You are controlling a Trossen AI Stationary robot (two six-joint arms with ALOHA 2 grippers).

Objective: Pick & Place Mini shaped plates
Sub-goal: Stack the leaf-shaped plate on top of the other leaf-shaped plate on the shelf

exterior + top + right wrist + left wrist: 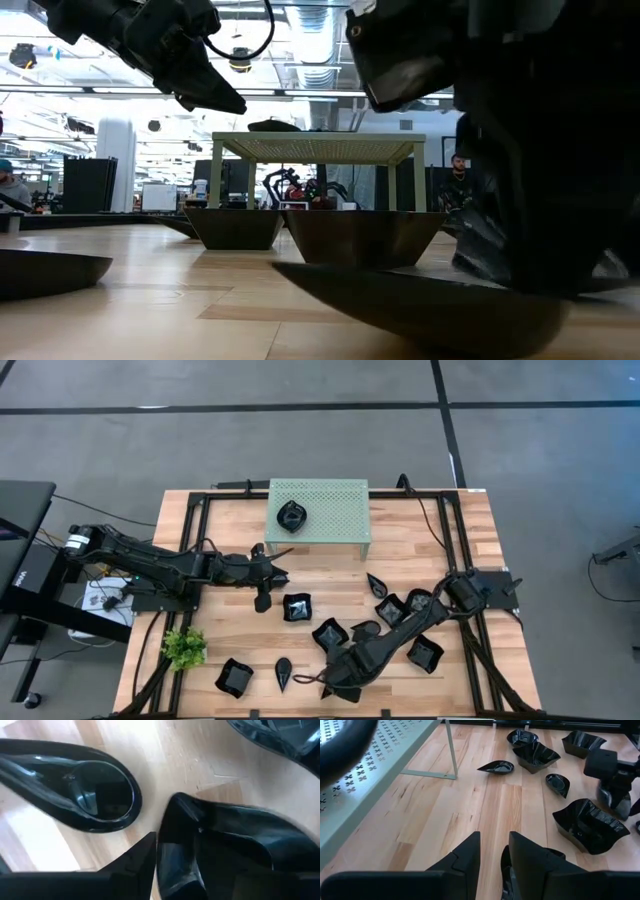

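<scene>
Plate (pixel 240 845) sits between my right hand (pixel 175 865) fingers, low at bench level for pickup; firm grip unconfirmed.

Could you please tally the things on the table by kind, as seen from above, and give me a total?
Black dishes: 10 in view, 1 on top of the rack and 9 on the table; more may be hidden under the arms.
Green rack: 1
Green plant: 1
Total: 12
</scene>
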